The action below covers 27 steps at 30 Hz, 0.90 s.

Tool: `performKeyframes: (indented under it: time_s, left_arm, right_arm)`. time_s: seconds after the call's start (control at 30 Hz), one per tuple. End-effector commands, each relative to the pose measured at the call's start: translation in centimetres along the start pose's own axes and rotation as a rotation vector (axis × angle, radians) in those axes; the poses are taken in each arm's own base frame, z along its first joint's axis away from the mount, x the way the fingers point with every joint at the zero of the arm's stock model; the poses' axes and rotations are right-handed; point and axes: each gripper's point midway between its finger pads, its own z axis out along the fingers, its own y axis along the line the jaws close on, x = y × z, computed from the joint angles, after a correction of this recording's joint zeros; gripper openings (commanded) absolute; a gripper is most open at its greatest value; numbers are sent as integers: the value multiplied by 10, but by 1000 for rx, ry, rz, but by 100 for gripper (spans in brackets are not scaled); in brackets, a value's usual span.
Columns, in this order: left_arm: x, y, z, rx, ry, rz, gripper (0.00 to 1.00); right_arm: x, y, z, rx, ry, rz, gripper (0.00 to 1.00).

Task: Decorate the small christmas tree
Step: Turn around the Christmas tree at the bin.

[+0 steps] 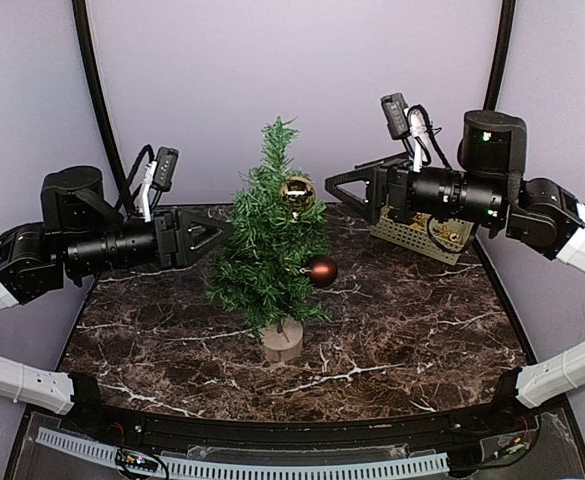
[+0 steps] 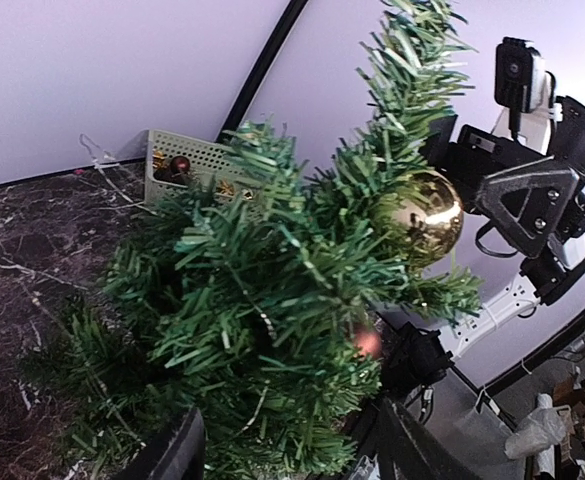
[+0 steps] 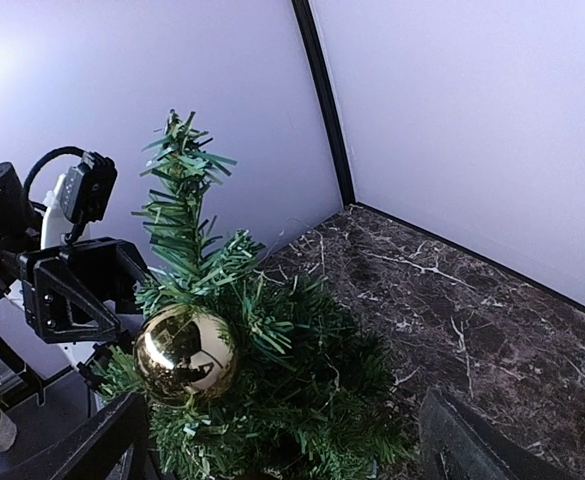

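I see the dark marble-patterned table (image 1: 422,330) nearest. At its middle stands the small christmas tree (image 1: 267,250), a bristly dark-green fir, upright on its round pale wooden stump base (image 1: 282,340). A matte dark-red round bauble (image 1: 322,270) hangs on the side toward the right arm. A shiny gold round bauble (image 1: 297,190) hangs higher. The left gripper (image 1: 215,235) sits at the foliage edge, jaws apart, needles between them, nothing clamped. The right gripper (image 1: 334,187) sits just beside the gold bauble, jaws wide, empty. A tan perforated basket (image 1: 417,235) stands farthest back.
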Motion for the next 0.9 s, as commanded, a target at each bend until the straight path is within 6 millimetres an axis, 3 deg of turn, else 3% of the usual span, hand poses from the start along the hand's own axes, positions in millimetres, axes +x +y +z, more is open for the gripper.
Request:
performKeyframes:
  time_s: [0.0, 0.07, 0.27, 0.43, 0.47, 0.6, 0.63, 0.73, 0.77, 0.8, 0.83, 0.87]
  left_arm:
    - [-7, -26, 0, 145, -16, 49, 61]
    - [-8, -28, 1, 146, -12, 63, 63]
    - [-4, 32, -4, -125, -21, -36, 69]
    - [-3, 61, -29, -221, -101, -113, 71]
    - [2, 66, -34, -233, -108, -133, 72]
    - [34, 100, -40, -337, -81, -203, 73]
    - [50, 114, -38, -376, -61, -234, 73]
    - [78, 136, -32, -407, -38, -299, 71]
    - [95, 149, -29, -433, -19, -329, 70]
    - [99, 148, -23, -406, -24, -348, 70]
    - [120, 161, -19, -424, 4, -377, 68]
    - [119, 156, -11, -369, -12, -396, 68]
  right_arm:
    - [-15, -1, 2, 9, -52, 15, 96]
    - [-17, -8, 3, 49, -63, 17, 96]
    - [-1, -78, 1, 333, -33, 139, 95]
    - [39, -135, 0, 416, -3, 281, 92]
    - [56, -146, 2, 425, 17, 314, 91]
    - [102, -172, 13, 429, 53, 421, 86]
    - [114, -176, 18, 432, 69, 438, 84]
    - [151, -178, 35, 388, 121, 503, 75]
    - [163, -177, 40, 369, 138, 529, 72]
    - [172, -176, 46, 342, 145, 549, 69]
    - [183, -174, 51, 320, 160, 572, 66]
    - [192, -173, 55, 299, 170, 591, 64]
